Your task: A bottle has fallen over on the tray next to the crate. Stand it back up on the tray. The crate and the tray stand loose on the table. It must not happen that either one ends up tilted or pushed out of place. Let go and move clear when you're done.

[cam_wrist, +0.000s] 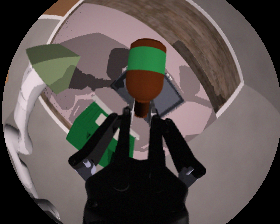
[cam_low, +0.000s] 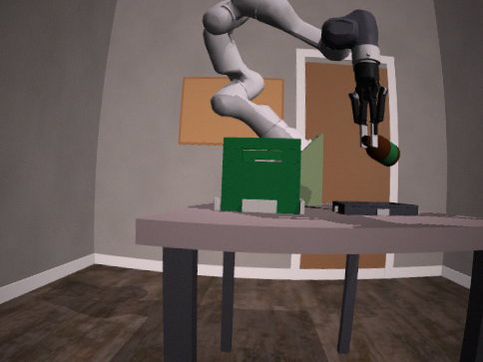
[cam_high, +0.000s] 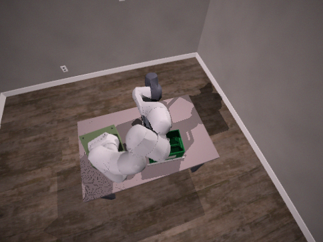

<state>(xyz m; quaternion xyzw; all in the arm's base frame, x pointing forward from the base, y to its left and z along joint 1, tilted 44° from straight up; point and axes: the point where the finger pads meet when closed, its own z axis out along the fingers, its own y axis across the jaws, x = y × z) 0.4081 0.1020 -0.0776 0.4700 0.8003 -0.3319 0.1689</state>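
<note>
My gripper is shut on the neck of a brown bottle with a green band. The bottle hangs in the air, well above the dark tray. It is tilted: its neck is up at the fingertips and its base points down and to the right in the exterior view. The green crate stands beside the tray. In the top view the arm hides the gripper, bottle and tray.
An olive-green panel is by the arm's base. The crate rises well above the low tray, to its left in the exterior view. The pinkish table carries all of these.
</note>
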